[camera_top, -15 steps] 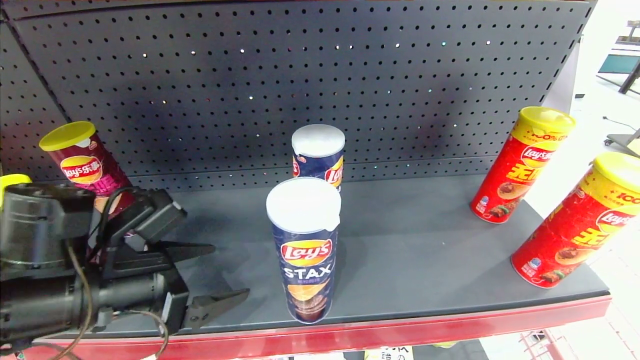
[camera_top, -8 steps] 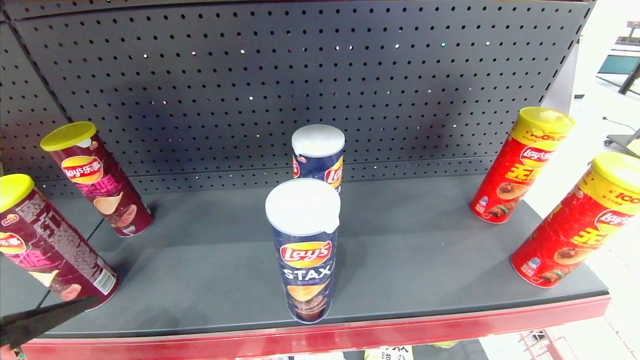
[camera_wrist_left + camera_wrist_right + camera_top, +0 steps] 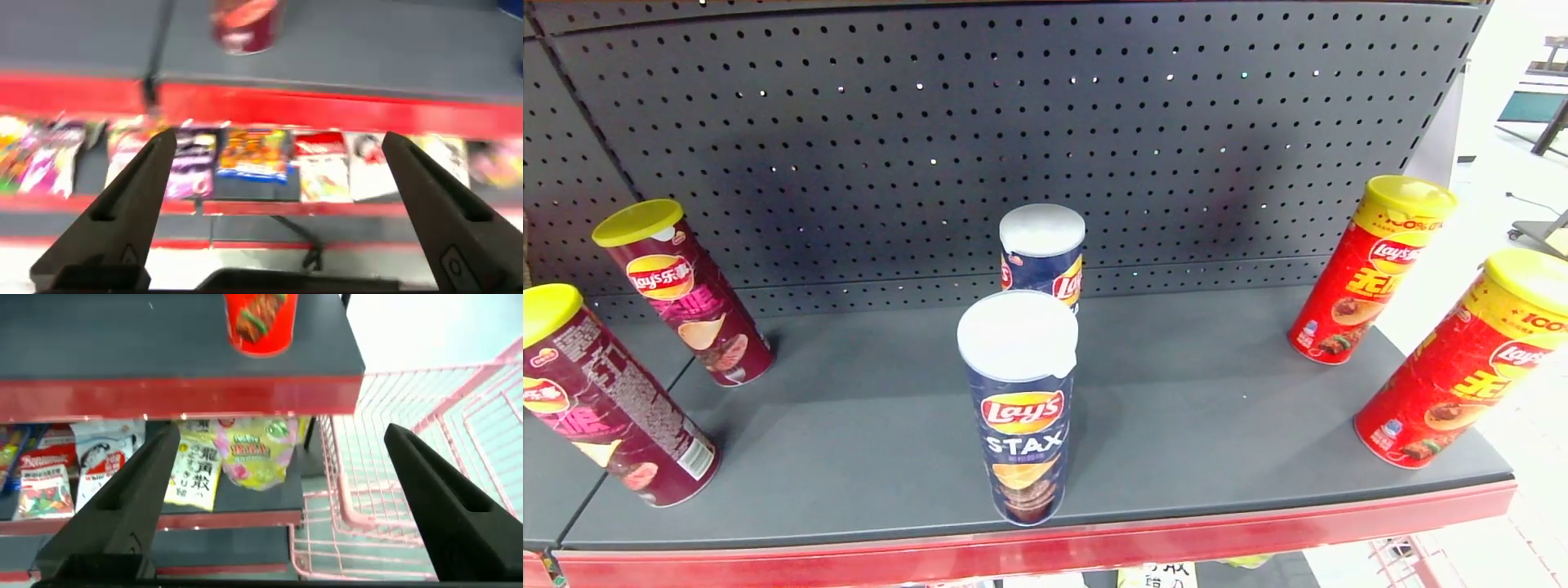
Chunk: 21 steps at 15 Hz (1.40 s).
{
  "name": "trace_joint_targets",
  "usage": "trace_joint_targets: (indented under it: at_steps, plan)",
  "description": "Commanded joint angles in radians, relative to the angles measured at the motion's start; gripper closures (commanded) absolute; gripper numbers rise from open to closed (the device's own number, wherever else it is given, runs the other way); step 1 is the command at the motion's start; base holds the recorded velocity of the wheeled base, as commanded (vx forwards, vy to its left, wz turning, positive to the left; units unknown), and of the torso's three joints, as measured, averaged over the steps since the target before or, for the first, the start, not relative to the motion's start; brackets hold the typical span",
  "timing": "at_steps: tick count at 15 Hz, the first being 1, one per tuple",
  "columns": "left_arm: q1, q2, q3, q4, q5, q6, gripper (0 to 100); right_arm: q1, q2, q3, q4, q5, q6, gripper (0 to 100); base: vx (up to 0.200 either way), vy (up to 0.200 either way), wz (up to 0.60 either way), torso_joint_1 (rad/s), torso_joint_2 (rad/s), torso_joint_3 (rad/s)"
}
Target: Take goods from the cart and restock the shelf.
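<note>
A blue chip can [image 3: 1021,408] stands front and centre on the shelf [image 3: 1192,425]. Left gripper [image 3: 279,137] and right gripper [image 3: 282,429] gape wide, empty.

I see the back blue can [image 3: 1042,245] half hidden behind the front blue can [image 3: 1021,408], and the snack packs [image 3: 257,155] look blurry.

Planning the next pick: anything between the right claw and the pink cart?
Nothing visible does. The pink cart shows just beyond the open right claw, past the end of the shelf; the shelf's corner lies beside that path, not across it.
</note>
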Motion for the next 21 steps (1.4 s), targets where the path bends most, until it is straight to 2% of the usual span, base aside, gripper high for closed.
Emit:
trace_joint_targets:
  at_steps: [1, 2, 3, 4, 5, 6, 7, 8, 10, 11, 13, 15, 16, 17, 19, 20, 21]
  plan:
    - [0.197, 0.033, 0.059, 0.003, -0.002, -0.003, 0, -0.022, -0.015, 0.023, -0.002, -0.002, -0.001, 0, 0.000, 0.000, 0.00, 0.000, 0.00, 0.000]
    - [0.236, 0.004, 0.094, -0.004, -0.014, 0.002, 0, -0.035, -0.017, 0.032, -0.002, -0.002, -0.001, 0, 0.000, 0.000, 0.00, 0.000, 0.00, 0.000]
    - [0.231, -0.037, 0.109, -0.018, -0.032, 0.005, 0, -0.044, -0.023, 0.035, -0.002, -0.002, -0.001, 0, 0.000, 0.000, 0.00, 0.000, 0.00, 0.000]
    - [0.222, -0.068, 0.190, -0.215, -0.118, 0.006, 0, -0.050, -0.035, 0.042, -0.004, 0.015, -0.002, 0, 0.000, 0.000, 0.00, 0.000, 0.00, 0.000]
    - [0.220, -0.065, 0.347, -0.517, -0.131, 0.011, 0, -0.042, -0.037, 0.042, -0.004, 0.024, -0.002, 0, 0.000, 0.000, 0.00, 0.000, 0.00, 0.000]
    - [0.220, -0.065, 0.387, -0.641, -0.175, 0.019, 0, -0.041, -0.038, 0.042, -0.004, 0.024, -0.005, 0, 0.000, 0.000, 0.00, 0.000, 0.00, 0.000]
    - [0.222, -0.066, 0.381, -0.590, -0.198, 0.037, 0, -0.041, -0.038, 0.044, -0.004, 0.015, -0.016, 0, 0.000, 0.000, 0.00, 0.000, 0.00, 0.000]
    - [0.220, -0.065, 0.371, -0.561, -0.181, 0.092, 0, -0.042, -0.040, 0.061, -0.022, -0.010, -0.011, 0, 0.000, 0.000, 0.00, 0.000, 0.00, 0.000]
    - [0.220, -0.065, 0.371, -0.561, -0.164, 0.098, 0, -0.041, -0.040, 0.124, -0.182, 0.022, -0.018, 0, 0.000, 0.000, 0.00, 0.000, 0.00, 0.000]
    - [0.220, -0.065, 0.371, -0.561, -0.164, 0.095, 0, -0.042, -0.040, 0.170, -0.314, 0.104, -0.034, 0, 0.000, 0.000, 0.00, 0.000, 0.00, 0.000]
    - [0.220, -0.065, 0.384, -0.586, -0.177, 0.078, 0, -0.048, -0.046, 0.170, -0.269, 0.091, -0.011, 0, 0.000, 0.000, 0.00, 0.000, 0.00, 0.000]
    - [0.220, -0.065, 0.384, -0.587, -0.169, 0.071, 0, -0.056, -0.049, 0.170, -0.216, 0.091, 0.071, 0, 0.000, 0.000, 0.00, 0.000, 0.00, 0.000]
    - [0.222, -0.065, 0.382, -0.584, -0.154, 0.078, 0, -0.064, -0.060, 0.167, -0.202, 0.105, 0.032, 0, 0.000, 0.000, 0.00, 0.000, 0.00, 0.000]
    - [0.220, -0.065, 0.384, -0.583, -0.135, 0.103, 0, -0.064, -0.065, 0.168, -0.208, 0.122, 0.015, 0, 0.000, 0.000, 0.00, 0.000, 0.00, 0.000]
    - [0.220, -0.065, 0.387, -0.581, -0.135, 0.106, 0, -0.077, -0.074, 0.170, -0.211, 0.127, 0.029, 0, 0.000, 0.000, 0.00, 0.000, 0.00, 0.000]
    - [0.220, -0.066, 0.387, -0.577, -0.160, 0.120, 0, -0.077, -0.081, 0.170, -0.211, 0.140, 0.030, 0, 0.000, 0.000, 0.00, 0.000, 0.00, 0.000]
    - [0.220, -0.065, 0.385, -0.554, -0.210, 0.163, 0, -0.077, -0.084, 0.170, -0.211, 0.174, 0.019, 0, 0.000, 0.000, 0.00, 0.000, 0.00, 0.000]
